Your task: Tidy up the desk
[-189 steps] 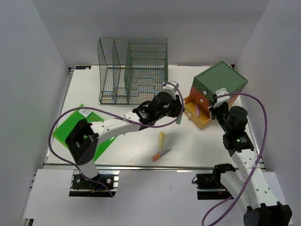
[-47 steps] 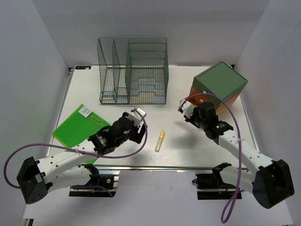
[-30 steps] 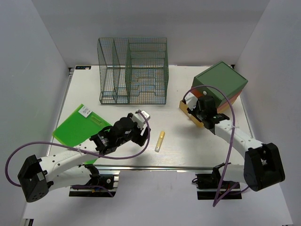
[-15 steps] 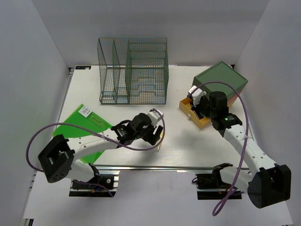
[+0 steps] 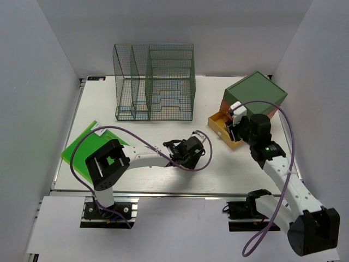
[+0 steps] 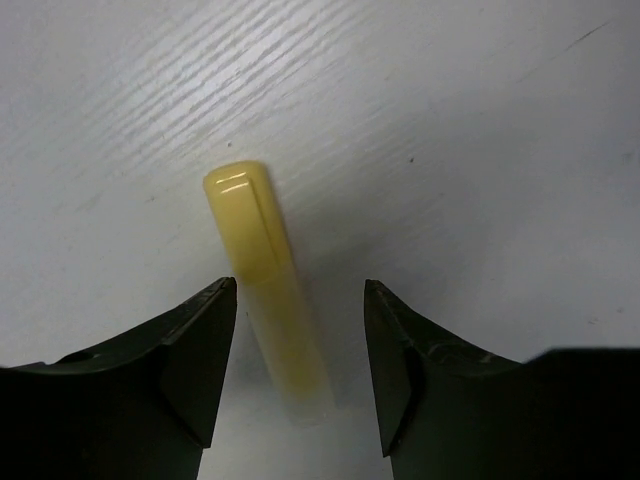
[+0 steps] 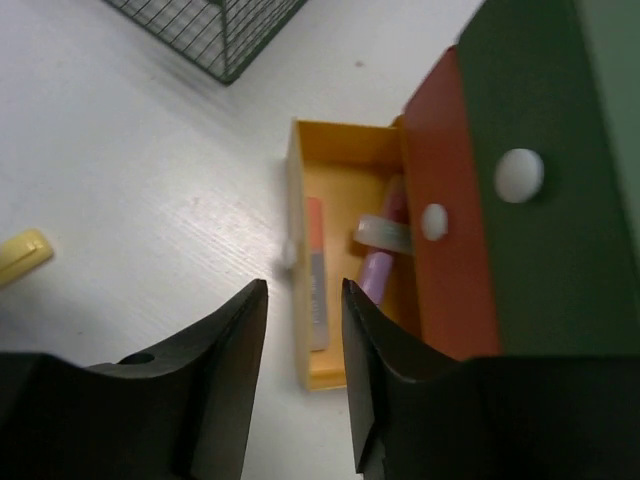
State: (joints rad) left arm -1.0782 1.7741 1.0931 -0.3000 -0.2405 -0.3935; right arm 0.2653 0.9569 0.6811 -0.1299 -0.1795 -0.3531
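Note:
The desk (image 5: 136, 131) is the white tabletop. A yellow marker (image 6: 265, 290) lies flat on it. My left gripper (image 6: 299, 290) is open and low over the marker, one finger on each side, not touching it. In the top view the left gripper (image 5: 191, 155) hides the marker. My right gripper (image 7: 305, 300) is open above the front wall of an open yellow drawer (image 7: 345, 165), which holds an orange marker (image 7: 316, 270) and a purple marker (image 7: 378, 265). In the top view the right gripper (image 5: 233, 130) sits at the drawer (image 5: 219, 124).
The drawer belongs to a green-topped box (image 5: 255, 94) with a shut orange drawer (image 7: 445, 280) above it. A green wire-mesh rack (image 5: 154, 82) stands at the back. A green folder (image 5: 82, 144) lies at the left. The yellow marker's tip (image 7: 20, 255) shows in the right wrist view.
My left gripper has come down and now covers the yellow marker. My right gripper has shifted a little at the open drawer. The orange marker seen on the desk earlier is gone.

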